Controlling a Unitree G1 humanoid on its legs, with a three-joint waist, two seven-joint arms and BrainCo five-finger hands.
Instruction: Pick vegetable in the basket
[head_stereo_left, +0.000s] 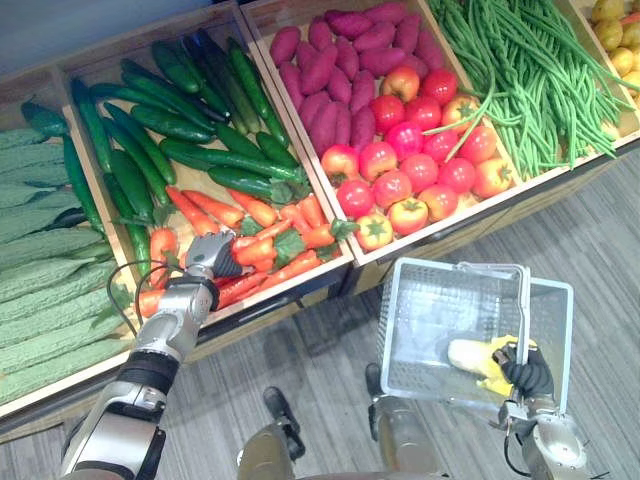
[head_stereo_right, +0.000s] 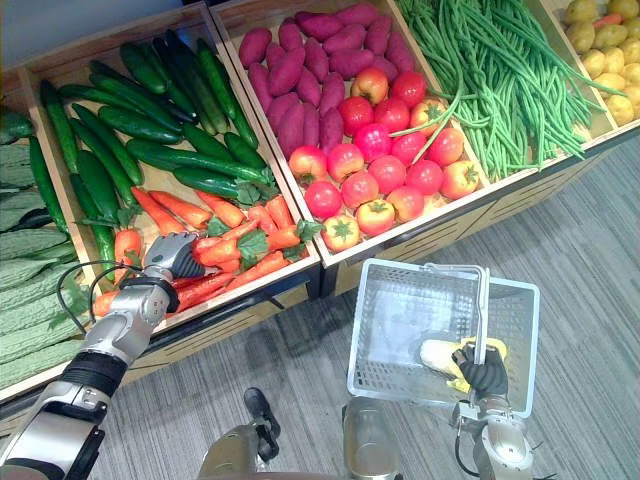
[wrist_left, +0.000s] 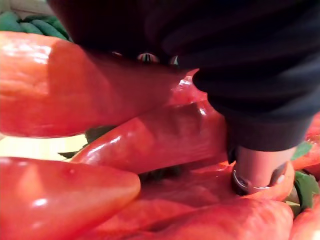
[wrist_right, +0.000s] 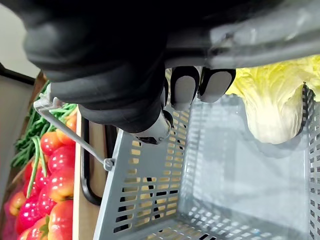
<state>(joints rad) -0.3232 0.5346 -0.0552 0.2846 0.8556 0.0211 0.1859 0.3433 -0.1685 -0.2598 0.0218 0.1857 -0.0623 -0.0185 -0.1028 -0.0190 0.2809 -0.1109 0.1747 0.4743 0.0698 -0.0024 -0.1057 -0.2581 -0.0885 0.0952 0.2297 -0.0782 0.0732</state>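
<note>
At the stall (head_stereo_left: 470, 226), left robot hand (head_stereo_left: 212, 256) lies among carrots (head_stereo_left: 280, 215), grip unclear; right robot hand (head_stereo_left: 527, 375) grasps one basket (head_stereo_left: 420, 320).

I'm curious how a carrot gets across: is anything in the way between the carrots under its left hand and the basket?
Nothing solid blocks it. The left hand rests on the carrots; past the bin's wooden front edge the grey basket is open on top, with a cabbage in one corner.

Observe the right hand (wrist_right: 115, 75) curled round the handle (wrist_right: 265, 35) of the basket (wrist_right: 165, 190); a cabbage (wrist_right: 275, 107) rests against its wall.
</note>
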